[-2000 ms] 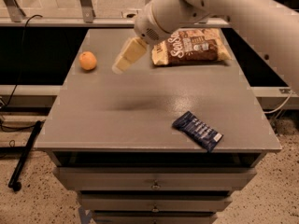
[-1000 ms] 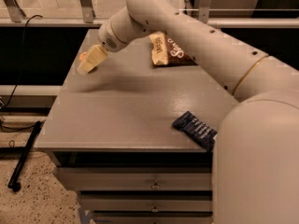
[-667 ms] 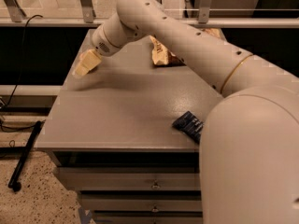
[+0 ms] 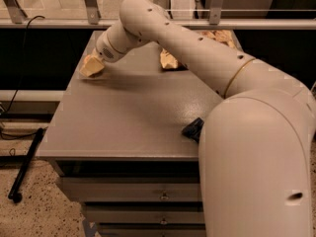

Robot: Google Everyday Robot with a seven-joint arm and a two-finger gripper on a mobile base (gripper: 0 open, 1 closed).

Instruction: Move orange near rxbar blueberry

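Note:
My gripper is low over the far left part of the grey table, at the spot where the orange lay in the earlier frames. The orange itself is hidden behind the gripper. Only a dark corner of the rxbar blueberry shows near the table's front right. The rest of it is covered by my arm, which stretches across the table from the right.
A brown-and-yellow snack bag lies at the back of the table, mostly hidden by my arm. Drawers sit under the tabletop. A railing runs behind the table. A black cable and a black bar lie on the floor at the left.
My gripper has moved left and down to the orange's spot, and the orange is no longer visible. My arm now covers most of the bar and the snack bag.

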